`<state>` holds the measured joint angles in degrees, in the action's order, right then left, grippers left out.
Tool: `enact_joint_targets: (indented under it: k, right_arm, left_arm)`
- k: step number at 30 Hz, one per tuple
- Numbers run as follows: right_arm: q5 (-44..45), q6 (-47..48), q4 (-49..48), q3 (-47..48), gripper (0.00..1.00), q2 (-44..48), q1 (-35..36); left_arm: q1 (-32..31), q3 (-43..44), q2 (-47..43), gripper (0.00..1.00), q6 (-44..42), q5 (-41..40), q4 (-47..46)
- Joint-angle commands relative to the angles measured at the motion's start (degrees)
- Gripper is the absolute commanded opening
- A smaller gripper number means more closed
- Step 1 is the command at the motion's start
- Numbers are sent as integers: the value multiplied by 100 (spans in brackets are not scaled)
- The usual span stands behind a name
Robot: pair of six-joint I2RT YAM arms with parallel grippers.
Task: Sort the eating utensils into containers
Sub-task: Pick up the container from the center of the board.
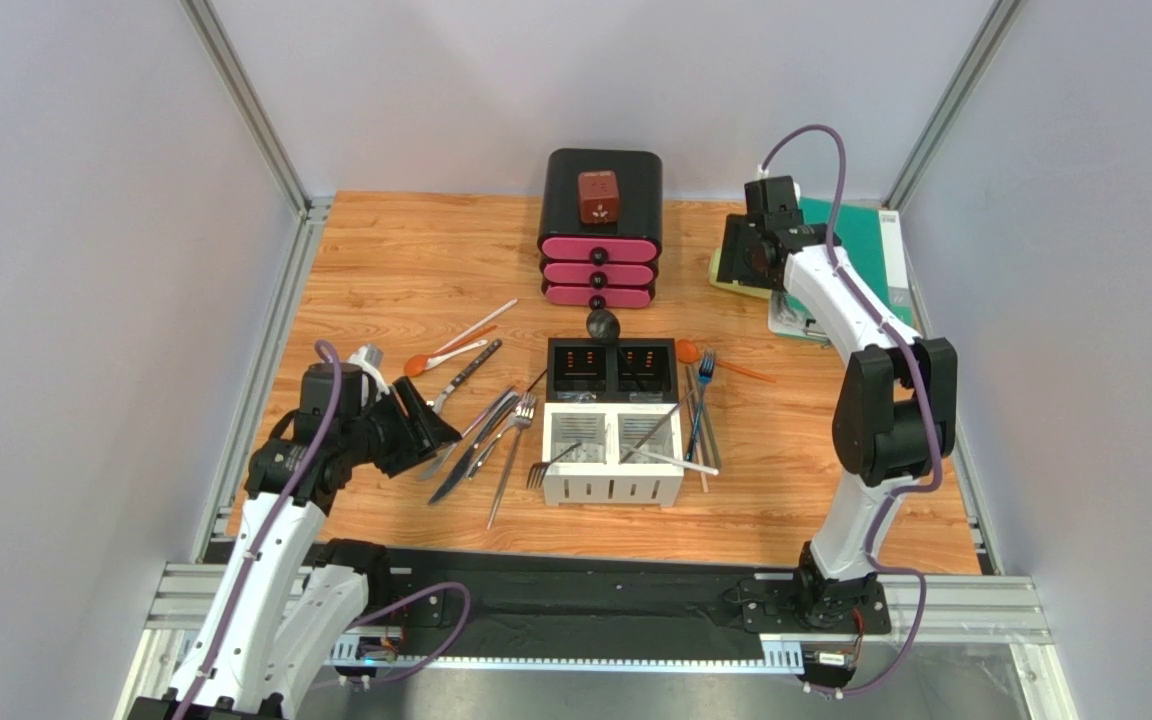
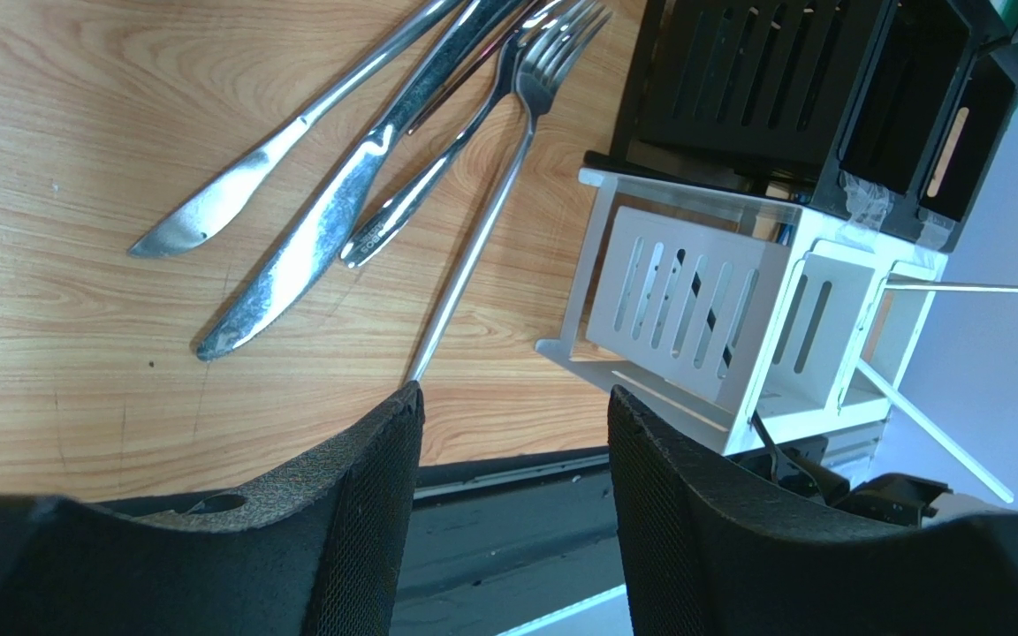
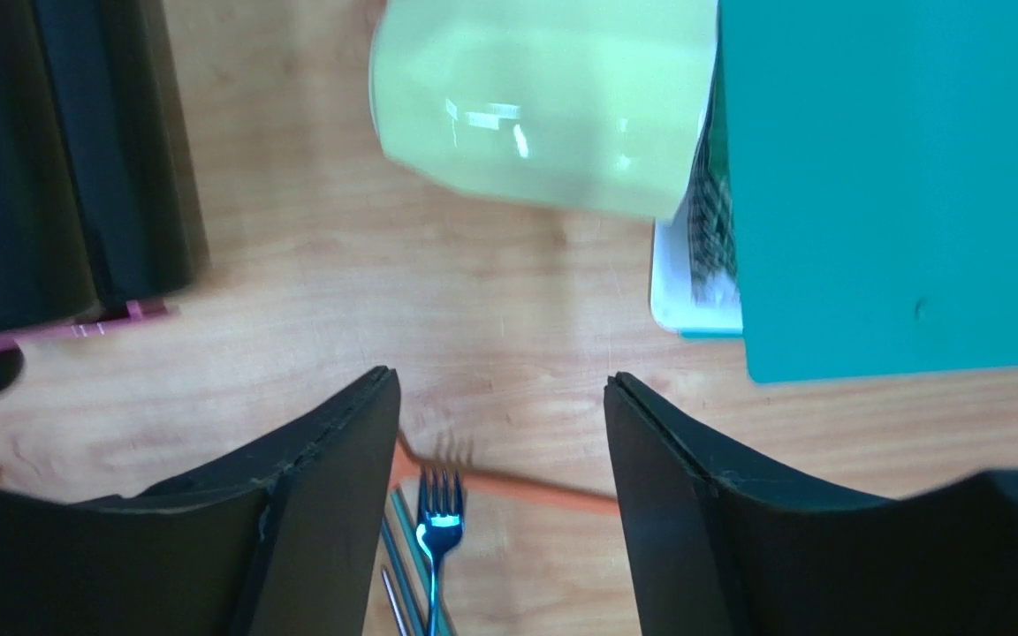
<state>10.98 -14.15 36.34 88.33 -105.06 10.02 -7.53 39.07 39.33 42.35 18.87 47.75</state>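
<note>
Top external view: the small square four-compartment caddy [image 1: 612, 425], with two black cells behind and two white slotted cells in front, stands mid-way across the wooden table [image 1: 387, 270]. Slim silver metal knives and forks [image 1: 480, 435] lie loose just left of it. An orange plastic spoon [image 1: 425, 362] lies farther left, and a lone fork [image 1: 702, 390] lies beside its right wall. The left gripper [image 1: 425, 435] hovers well above the table near the silver pieces. The right gripper [image 1: 743, 255] is at the far right, beyond a black-and-pink drawer box [image 1: 600, 225].

Left wrist view: the left gripper [image 2: 514, 411] is spread, with nothing between its fingers. The knives and forks lie ahead of it, the caddy to their right.

Right wrist view: the right gripper [image 3: 501, 398] is spread wide and empty over bare wood. A pale green mug [image 3: 548, 100] is ahead, a teal board [image 3: 893, 172] to the right, and the lone fork lies between the fingers' bases.
</note>
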Motion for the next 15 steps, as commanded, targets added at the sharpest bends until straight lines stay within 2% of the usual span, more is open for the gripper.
enact_joint_targets:
  k: [1,3,7,15]
  right_arm:
    - [-34,-175,-92,658,63,-471,-254]
    - [-324,-316,-100,816,64,-647,-457]
    - [-351,-325,-65,1203,65,-1034,-659]
    - [-571,-325,-171,1212,65,-1210,-861]
  left_arm:
    - [-29,110,-31,60,10,-77,-55]
    - [-29,118,4,60,10,-77,-64]
    - [-29,136,83,60,-7,-86,-72]
    - [-29,171,277,60,-16,-121,-99]
